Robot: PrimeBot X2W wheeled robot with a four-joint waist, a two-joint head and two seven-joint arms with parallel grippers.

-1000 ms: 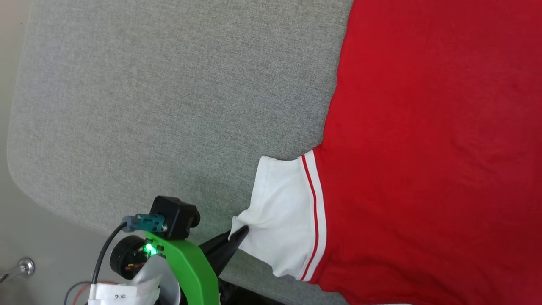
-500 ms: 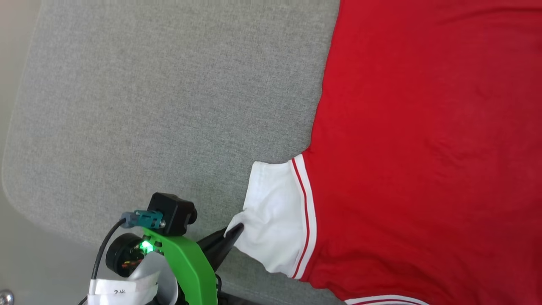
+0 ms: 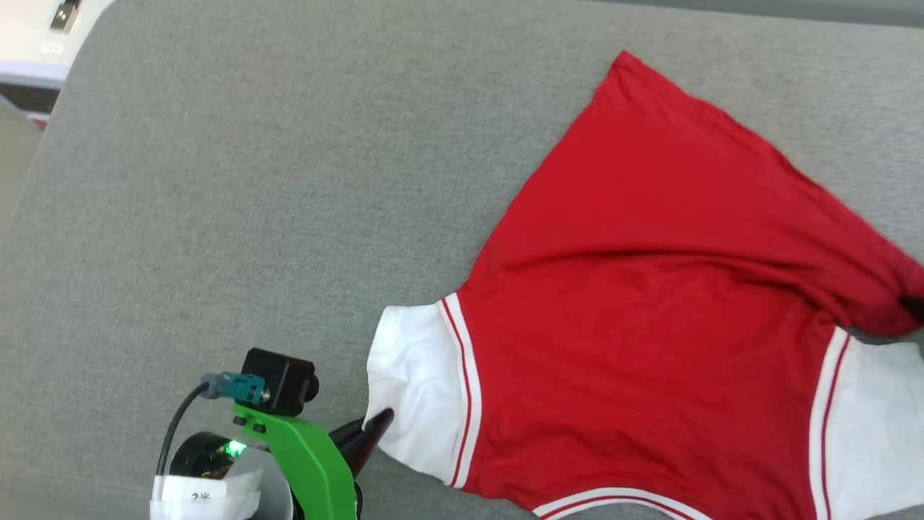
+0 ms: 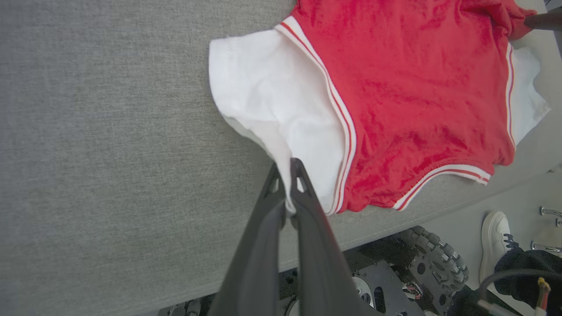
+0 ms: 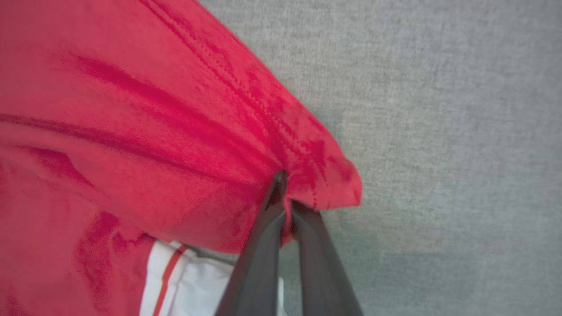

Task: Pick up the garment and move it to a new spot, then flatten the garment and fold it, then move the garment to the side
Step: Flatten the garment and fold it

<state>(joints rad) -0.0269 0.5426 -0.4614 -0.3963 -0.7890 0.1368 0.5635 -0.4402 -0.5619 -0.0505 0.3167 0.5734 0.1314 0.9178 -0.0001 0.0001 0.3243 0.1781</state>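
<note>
Garment: the garment (image 3: 635, 289) lay spread across the right half of the head view on the grey padded surface (image 3: 216, 217), one red corner pointing toward the top.
Left gripper: the left gripper (image 4: 287, 169) had its fingers pressed together, pinching the lower edge of the white sleeve (image 4: 272, 101).
Garment from left gripper: the cloth ran up and to the right from the fingertips in the left wrist view.
Right gripper: the right gripper (image 5: 285, 188) was clamped on a bunched red fold beside the stitched hem, mid-frame.
Garment from right gripper: red cloth spread left and upward; another white sleeve showed at lower left.
</note>
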